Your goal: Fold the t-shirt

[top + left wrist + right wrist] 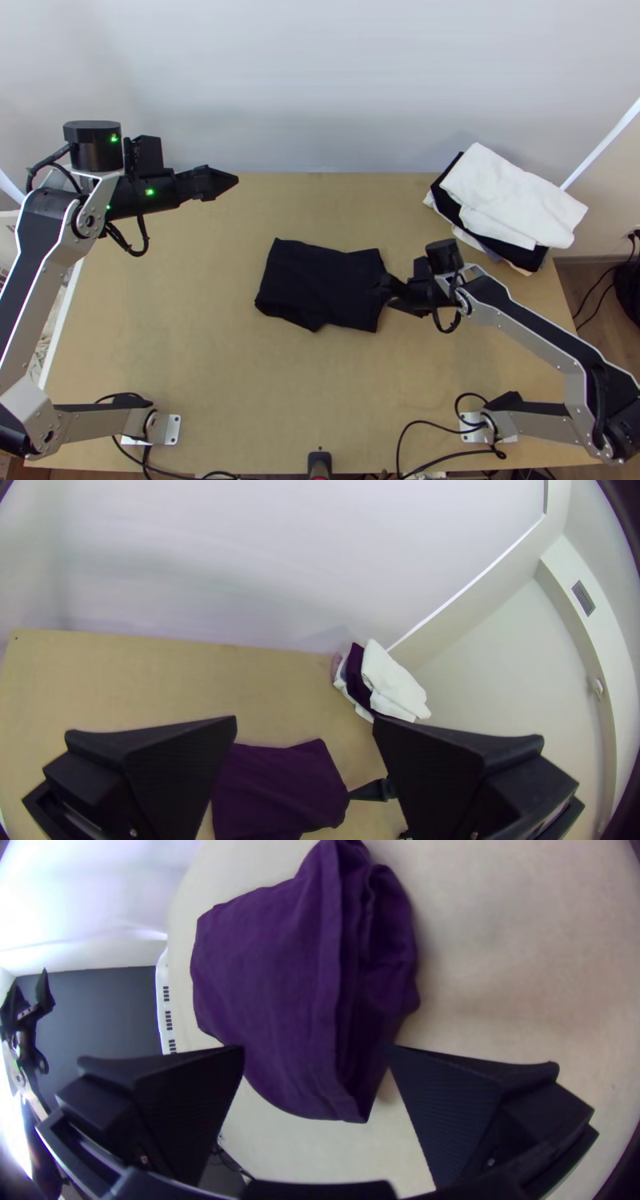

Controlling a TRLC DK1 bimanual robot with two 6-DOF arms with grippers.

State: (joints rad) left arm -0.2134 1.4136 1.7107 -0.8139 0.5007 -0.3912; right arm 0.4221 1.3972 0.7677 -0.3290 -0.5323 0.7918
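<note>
In the top view the dark t-shirt point(320, 280) lies as a folded, roughly rectangular bundle mid-table. My left gripper point(237, 179) is held well away from it, toward the table's far left. My right gripper point(384, 286) is at the bundle's right end. From the left wrist, my left gripper point(305, 723) stands open with nothing between its fingers, the shirt point(280, 790) beyond it. In the right wrist view my right gripper point(316, 1048) is open, its fingers apart on either side of the shirt's near end; layered folds run along the shirt point(280, 973).
A stack of folded white and dark cloths point(512, 196) lies at the table's far right corner. Cables point(432, 464) run along the near edge of the wooden table point(200, 320), between the arms' bases. Bare wood surrounds the shirt.
</note>
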